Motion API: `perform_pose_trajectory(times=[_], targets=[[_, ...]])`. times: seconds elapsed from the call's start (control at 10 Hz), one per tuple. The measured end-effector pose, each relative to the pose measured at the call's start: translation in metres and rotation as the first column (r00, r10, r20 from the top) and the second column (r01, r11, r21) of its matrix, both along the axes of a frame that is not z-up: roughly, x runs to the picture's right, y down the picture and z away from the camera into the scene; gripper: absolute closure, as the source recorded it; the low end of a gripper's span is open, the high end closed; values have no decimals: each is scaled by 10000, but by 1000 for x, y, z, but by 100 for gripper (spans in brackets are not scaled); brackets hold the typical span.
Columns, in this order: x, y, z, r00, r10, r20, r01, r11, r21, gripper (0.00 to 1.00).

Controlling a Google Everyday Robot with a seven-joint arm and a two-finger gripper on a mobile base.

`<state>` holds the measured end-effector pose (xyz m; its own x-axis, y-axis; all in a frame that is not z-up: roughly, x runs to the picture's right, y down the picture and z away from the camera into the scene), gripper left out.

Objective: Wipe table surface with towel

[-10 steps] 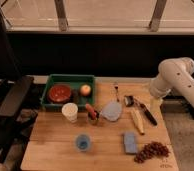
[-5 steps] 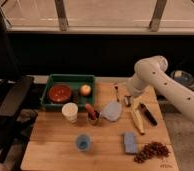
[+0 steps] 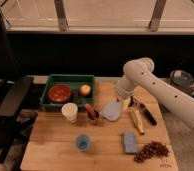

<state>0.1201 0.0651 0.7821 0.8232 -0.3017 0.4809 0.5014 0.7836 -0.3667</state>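
Note:
A crumpled pale grey towel point(image 3: 111, 110) lies on the wooden table point(image 3: 50, 147) near its middle, right of a red tool. My white arm reaches in from the right and bends down over the table. My gripper point(image 3: 123, 101) is at the arm's lower end, well above the towel's right edge, not touching it.
A green tray point(image 3: 70, 80) at the back left holds a red bowl point(image 3: 59, 93) and an apple point(image 3: 85, 90). On the table: white cup point(image 3: 69, 111), blue cup point(image 3: 82, 142), blue sponge point(image 3: 129, 141), grapes point(image 3: 151, 150), corn point(image 3: 136, 119), black-handled utensil point(image 3: 145, 112). Black chair point(image 3: 7, 107) at left.
The arm has swung left across the table, from the far right edge to above the towel, and has lowered toward it.

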Motion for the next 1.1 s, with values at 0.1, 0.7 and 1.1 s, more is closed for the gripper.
perform_pose_trajectory(times=[0.1, 0.7, 1.1], targets=[[-1, 0, 0, 10000, 2, 6, -2, 10000, 7, 20], [-11, 31, 41, 9996, 281, -89, -288, 9966, -774, 20], [-17, 70, 90, 9983, 463, -359, -520, 9829, -1765, 20]])
